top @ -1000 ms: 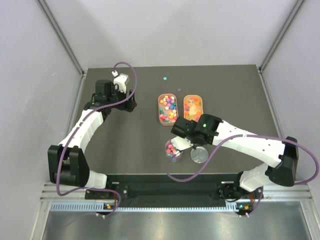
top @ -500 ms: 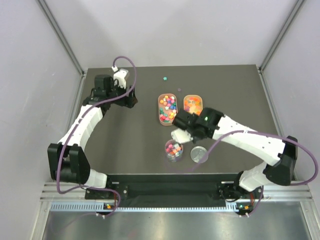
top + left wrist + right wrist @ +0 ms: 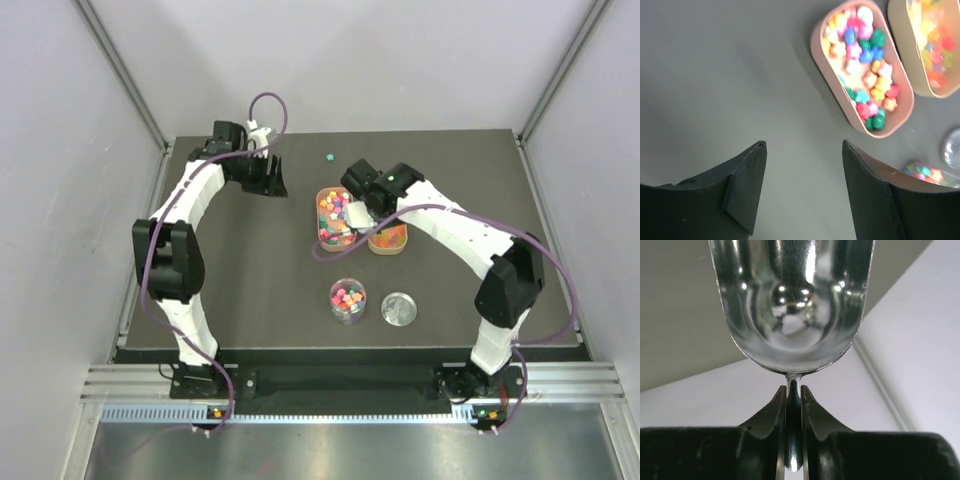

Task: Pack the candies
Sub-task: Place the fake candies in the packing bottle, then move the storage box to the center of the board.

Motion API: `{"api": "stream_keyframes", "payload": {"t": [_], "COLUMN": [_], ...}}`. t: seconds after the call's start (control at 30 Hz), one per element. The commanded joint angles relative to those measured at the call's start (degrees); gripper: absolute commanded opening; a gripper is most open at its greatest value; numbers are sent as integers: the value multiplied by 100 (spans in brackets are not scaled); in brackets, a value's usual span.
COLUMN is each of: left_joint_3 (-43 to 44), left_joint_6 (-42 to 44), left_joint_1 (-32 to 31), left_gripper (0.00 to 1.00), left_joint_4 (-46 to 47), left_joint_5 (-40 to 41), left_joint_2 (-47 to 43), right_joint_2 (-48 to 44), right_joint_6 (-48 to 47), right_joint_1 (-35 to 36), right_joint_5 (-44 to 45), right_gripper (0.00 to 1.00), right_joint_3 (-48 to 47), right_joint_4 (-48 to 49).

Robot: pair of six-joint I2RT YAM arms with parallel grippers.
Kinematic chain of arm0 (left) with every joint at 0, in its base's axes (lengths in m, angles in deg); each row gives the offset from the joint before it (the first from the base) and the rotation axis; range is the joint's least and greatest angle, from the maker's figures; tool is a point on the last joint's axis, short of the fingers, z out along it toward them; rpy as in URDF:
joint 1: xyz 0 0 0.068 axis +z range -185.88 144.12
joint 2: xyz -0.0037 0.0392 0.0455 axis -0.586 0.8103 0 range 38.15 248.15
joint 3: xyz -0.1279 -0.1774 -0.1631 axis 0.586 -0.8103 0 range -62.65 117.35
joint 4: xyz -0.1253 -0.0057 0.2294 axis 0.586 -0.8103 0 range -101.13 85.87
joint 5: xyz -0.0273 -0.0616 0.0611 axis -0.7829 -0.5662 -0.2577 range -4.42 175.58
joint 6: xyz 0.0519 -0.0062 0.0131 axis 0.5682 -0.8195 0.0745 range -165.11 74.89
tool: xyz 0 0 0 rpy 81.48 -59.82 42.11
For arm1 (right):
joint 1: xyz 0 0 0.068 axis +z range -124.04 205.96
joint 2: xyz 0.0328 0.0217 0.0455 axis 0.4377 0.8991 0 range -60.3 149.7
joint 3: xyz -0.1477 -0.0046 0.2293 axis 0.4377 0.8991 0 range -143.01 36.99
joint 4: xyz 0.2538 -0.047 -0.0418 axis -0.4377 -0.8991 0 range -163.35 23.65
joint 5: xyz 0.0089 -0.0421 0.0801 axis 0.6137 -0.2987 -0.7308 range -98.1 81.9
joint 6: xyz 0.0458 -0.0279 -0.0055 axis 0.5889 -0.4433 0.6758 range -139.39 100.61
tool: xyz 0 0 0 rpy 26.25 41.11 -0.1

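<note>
Jar at 6 o'clock of pink tray: part-filled with candies, lid off. Right gripper pinches empty scoop; left gripper wide, empty. Remaining, likely: more scoops, lidding.

The left arm stands up from its base at the near left, folds at the elbow and reaches along the left side to the far end, where its wrist turns inward; the left gripper is angled downward with its two black fingers well apart and nothing between them. The right arm rises from the near right, bends at the elbow and stretches back and leftward towards the middle. The right gripper has its jaws pressed together on the thin handle of the metal scoop, whose bowl sticks out beyond the fingertips.
</note>
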Motion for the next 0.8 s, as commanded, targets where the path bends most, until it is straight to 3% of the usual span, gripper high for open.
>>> {"api": "stream_keyframes", "payload": {"t": [0.0, 0.13, 0.23, 0.43, 0.57, 0.77], "left_joint_3": [-62, -308, -449, 481, 1402, 2081], "left_joint_6": [-164, -145, -181, -286, -313, -155], "left_joint_1": [-16, -16, -33, -51, -51, -60], "left_gripper": [66, 64, 64, 65, 64, 64], "left_joint_4": [-367, -402, -323, -323, -419, -507], "left_joint_5": [-669, -1187, -1548, -1435, -1250, -960], "left_joint_2": [144, 206, 258, 1189, 1918, 2490], "right_joint_2": [316, 763, 1071, 1520, 1450, 880], "right_joint_6": [-1364, -2009, -2185, -1255, -842, -481], "right_joint_1": [-347, -585, -699, -1286, -1700, -2158], "right_joint_5": [379, 485, 538, 494, 634, 669], "right_gripper": [0, 0, 0, 0, 0, 0], "right_joint_3": [-459, -494, -739, -1435, -1285, -575], "right_joint_4": [1343, 2415, 2699, 2251, 2269, 2040]}}
